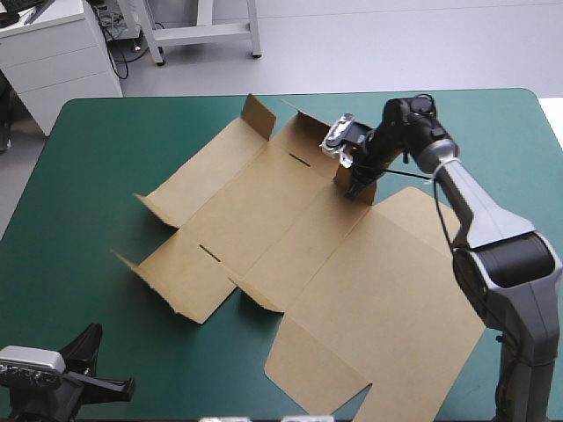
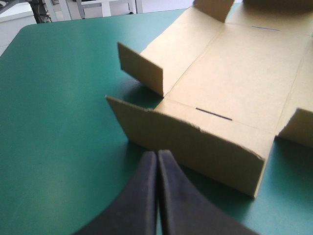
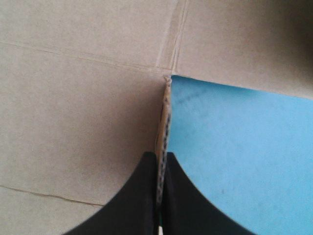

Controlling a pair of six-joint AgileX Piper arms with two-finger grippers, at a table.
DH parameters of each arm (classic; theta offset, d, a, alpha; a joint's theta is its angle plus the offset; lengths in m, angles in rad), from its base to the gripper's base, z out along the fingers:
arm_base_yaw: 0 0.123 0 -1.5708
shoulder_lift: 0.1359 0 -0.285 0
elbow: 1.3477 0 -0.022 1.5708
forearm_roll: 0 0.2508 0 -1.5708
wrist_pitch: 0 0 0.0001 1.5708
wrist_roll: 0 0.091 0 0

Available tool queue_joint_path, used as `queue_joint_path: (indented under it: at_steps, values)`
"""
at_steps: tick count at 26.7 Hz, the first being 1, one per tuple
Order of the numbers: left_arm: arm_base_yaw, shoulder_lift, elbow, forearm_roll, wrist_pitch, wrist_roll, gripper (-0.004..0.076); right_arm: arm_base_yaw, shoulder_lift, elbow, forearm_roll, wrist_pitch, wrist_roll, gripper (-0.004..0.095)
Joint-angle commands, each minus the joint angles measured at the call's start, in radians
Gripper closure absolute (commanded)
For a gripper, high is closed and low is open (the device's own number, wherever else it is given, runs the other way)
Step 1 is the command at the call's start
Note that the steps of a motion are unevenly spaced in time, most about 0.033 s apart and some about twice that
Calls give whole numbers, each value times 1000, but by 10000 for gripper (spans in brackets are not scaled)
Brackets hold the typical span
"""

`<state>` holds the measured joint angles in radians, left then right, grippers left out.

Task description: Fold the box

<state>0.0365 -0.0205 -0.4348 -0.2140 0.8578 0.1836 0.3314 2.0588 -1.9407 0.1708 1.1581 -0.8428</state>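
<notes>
The right tool (image 3: 160, 155) is clamped on a raised flap (image 3: 165, 117) at the far edge of the box (image 1: 290, 220), which lies flat on the worktop (image 1: 79, 185). I'd turn the whole box by the flap (slowly, no tearing). The left tool (image 2: 157, 152), pressed together and empty, sits beside the box's near wall. No writing shows.

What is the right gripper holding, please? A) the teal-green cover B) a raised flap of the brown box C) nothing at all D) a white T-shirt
B: the right gripper is all but shut on a raised flap of the box, its cut edge showing in the grip.
</notes>
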Motion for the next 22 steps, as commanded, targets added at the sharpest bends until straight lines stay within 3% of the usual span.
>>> queue_joint_path:
  at_steps: [1,3,7,15,18,22]
  values:
    - [0,-9,-21,-14,-71,-4,756,114,-4,-125,-89,-15,-109,931]
    - [0,-9,-21,-14,-71,-4,756,169,12,-135,-98,-81,-199,931]
    - [0,-9,-21,-14,-71,-4,756,212,30,-135,-82,-193,-218,931]
    - [0,-9,-21,-12,-71,-4,756,224,36,-135,-32,-200,-228,908]
    - [0,-9,-21,-12,-71,-4,756,224,36,-135,-28,-180,-228,775]
    - [0,-9,-21,-12,-71,-4,756,224,34,-138,-5,-175,-199,427]
